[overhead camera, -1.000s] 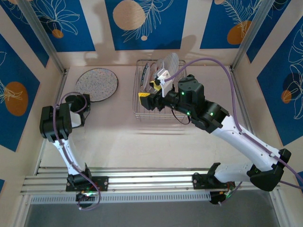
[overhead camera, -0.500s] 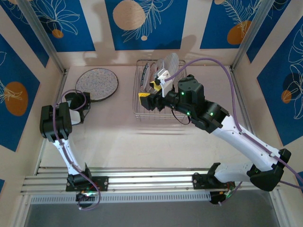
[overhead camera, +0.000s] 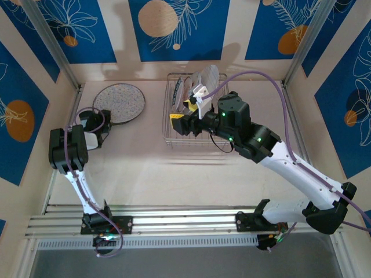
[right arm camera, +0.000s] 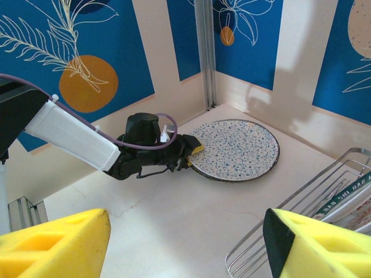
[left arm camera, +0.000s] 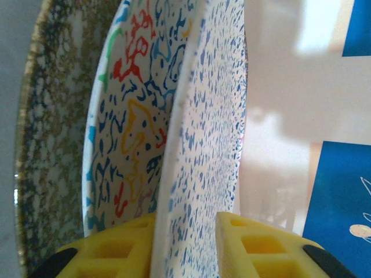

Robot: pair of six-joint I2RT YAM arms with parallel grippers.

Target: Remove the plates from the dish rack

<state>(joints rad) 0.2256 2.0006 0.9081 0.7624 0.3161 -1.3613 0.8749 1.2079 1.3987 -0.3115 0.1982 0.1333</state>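
Observation:
A blue-speckled plate [overhead camera: 120, 102] lies on top of a stack at the back left of the table. Under it are a squiggle-patterned plate [left arm camera: 136, 116] and a gold-speckled plate [left arm camera: 49, 127]. My left gripper [overhead camera: 106, 126] straddles the near rim of the blue-speckled plate [left arm camera: 208, 145], one yellow finger [left arm camera: 258, 246] above and one below. Whether the pads still press on it is unclear. The wire dish rack [overhead camera: 174, 139] holds upright plates [overhead camera: 206, 77] at its back. My right gripper [overhead camera: 184, 113] hovers open over the rack's front left part, with nothing between its fingers.
Frame posts and patterned walls close in the left, back and right of the table. The rack's wire rim [right arm camera: 272, 243] sits just below and right of my right gripper [right arm camera: 185, 243]. Bare tabletop [right arm camera: 174, 202] lies between the stack [right arm camera: 235, 149] and the rack.
The top plate has sunk from a slight tilt to lie flat on the stack. The left gripper moved slightly but stayed at about the same height. The right arm has not moved.

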